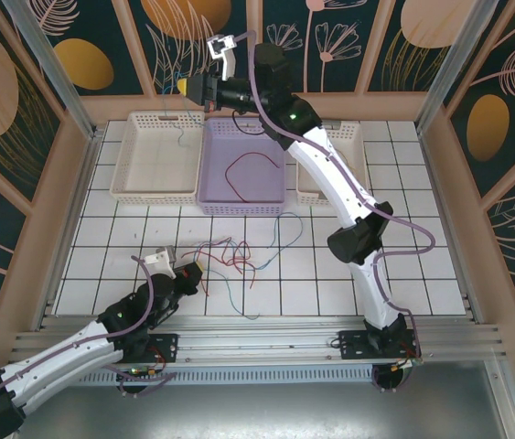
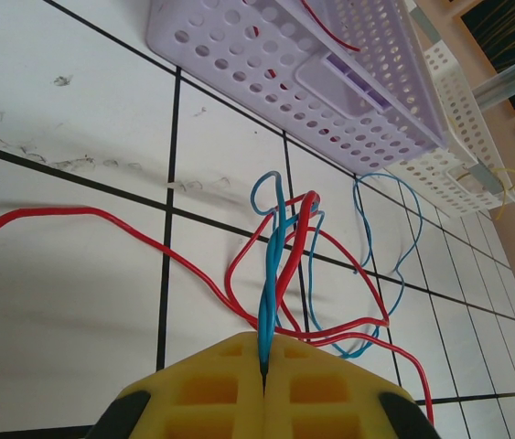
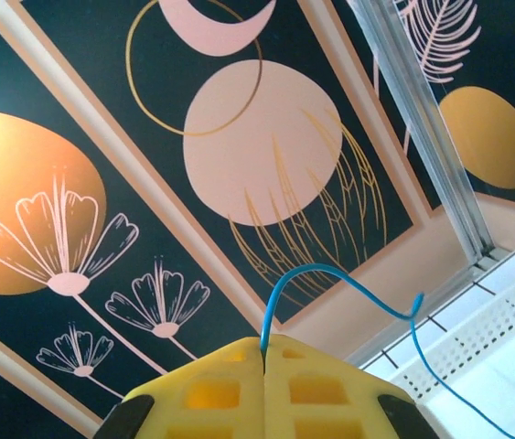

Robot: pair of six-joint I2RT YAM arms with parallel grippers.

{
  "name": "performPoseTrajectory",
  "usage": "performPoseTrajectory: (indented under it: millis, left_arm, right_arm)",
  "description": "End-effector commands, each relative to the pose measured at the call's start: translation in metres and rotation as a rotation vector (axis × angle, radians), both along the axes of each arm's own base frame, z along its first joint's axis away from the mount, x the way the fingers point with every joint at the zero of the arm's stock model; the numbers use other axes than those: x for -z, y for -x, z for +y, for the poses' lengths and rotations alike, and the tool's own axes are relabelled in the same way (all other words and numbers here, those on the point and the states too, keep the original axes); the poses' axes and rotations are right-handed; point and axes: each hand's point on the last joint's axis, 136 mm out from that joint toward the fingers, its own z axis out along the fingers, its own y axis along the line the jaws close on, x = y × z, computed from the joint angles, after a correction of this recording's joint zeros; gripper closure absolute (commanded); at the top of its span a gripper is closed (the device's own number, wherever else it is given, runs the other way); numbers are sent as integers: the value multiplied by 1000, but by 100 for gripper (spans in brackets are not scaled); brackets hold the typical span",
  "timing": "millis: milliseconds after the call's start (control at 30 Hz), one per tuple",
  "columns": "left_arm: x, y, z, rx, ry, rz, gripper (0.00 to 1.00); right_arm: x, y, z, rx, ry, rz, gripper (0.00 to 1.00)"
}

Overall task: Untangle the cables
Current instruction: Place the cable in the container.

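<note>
Red and blue cables (image 2: 273, 265) lie tangled near left; a red one (image 1: 243, 160) coils in the lilac basket (image 1: 216, 197); a blue one (image 3: 348, 279) dangles far.

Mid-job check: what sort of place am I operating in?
Probably a purpose-built robot test cell rather than a home: white gridded tabletop, aluminium frame posts at the corners, and printed floral wall panels enclosing it.

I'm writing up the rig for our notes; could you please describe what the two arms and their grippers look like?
The left arm and right arm have white link shells with black joint housings. A thick lilac cable runs along each. The left gripper and right gripper have yellow fingers moulded with square recesses, on black mounts.
</note>
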Motion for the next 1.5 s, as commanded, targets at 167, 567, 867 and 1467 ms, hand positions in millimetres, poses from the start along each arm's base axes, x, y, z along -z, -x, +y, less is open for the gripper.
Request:
performPoseTrajectory:
  millis: [167, 567, 867, 1467]
  left_arm:
    - [4, 1, 0, 8, 4, 6, 100]
    - [9, 3, 0, 8, 0, 15, 100]
    - [12, 3, 1, 5, 2, 16, 100]
    - [12, 2, 1, 3, 6, 16, 100]
  right_arm:
    - [47, -9, 28, -77, 28, 72, 100]
    - [101, -15, 47, -98, 112, 145, 100]
    - [19, 21, 36, -99, 12, -21, 100]
    - [-7, 43, 38, -110, -25, -110, 100]
